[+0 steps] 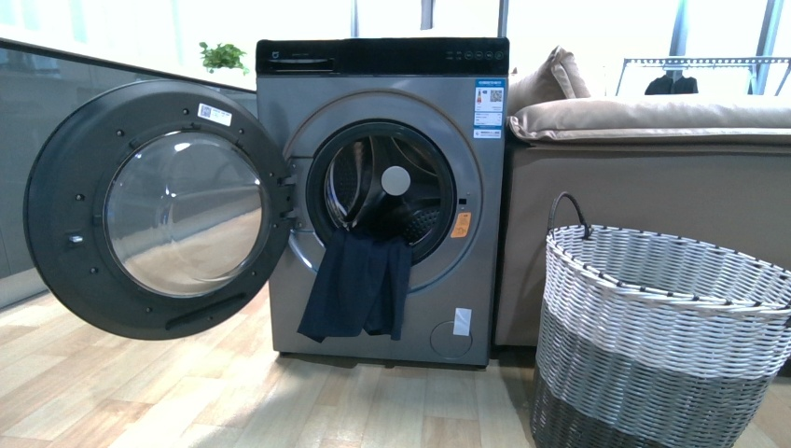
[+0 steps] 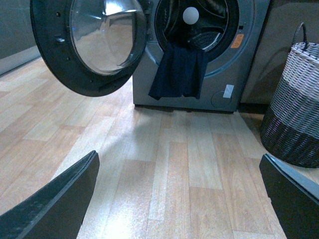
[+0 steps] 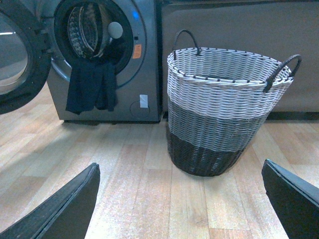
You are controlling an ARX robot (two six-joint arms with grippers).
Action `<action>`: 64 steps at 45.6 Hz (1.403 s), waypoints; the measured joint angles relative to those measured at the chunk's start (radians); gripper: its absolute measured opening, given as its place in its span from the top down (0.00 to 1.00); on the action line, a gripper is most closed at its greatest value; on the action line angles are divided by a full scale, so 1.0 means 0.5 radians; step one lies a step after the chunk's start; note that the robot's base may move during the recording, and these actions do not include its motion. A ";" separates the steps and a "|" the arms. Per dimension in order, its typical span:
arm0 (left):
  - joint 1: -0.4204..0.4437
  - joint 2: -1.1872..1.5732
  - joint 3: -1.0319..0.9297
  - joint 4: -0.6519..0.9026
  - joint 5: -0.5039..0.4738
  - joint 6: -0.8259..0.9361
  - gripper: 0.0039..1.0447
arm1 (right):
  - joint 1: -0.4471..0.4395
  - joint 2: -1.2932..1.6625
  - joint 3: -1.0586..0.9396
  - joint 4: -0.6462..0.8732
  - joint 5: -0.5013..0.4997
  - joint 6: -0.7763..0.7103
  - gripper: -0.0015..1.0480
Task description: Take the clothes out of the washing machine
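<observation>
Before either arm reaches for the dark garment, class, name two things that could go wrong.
The clothes hang limp over the washing machine lip, so a weak pinch could drop them onto the floor. The door stands wide open on the left; an arm reaching in might clip it.

Pale wood-plank floor [image 1: 187, 392] fills the lower frame. A beige sofa [image 1: 653, 187] sits at right, under bright windows [image 1: 578, 23].

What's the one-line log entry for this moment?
door open; clothes hanging over washing machine drum lip; left gripper open; right gripper open; basket on floor
</observation>
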 joint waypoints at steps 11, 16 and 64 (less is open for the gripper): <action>0.000 0.000 0.000 0.000 0.000 0.000 0.06 | 0.000 0.000 0.000 0.000 0.000 0.001 0.07; 0.000 0.000 0.000 0.000 0.000 0.000 0.06 | 0.000 0.000 0.000 0.000 0.000 0.001 0.07; 0.000 0.000 0.000 0.000 0.000 0.000 0.06 | 0.000 0.000 0.000 0.000 0.000 0.000 0.07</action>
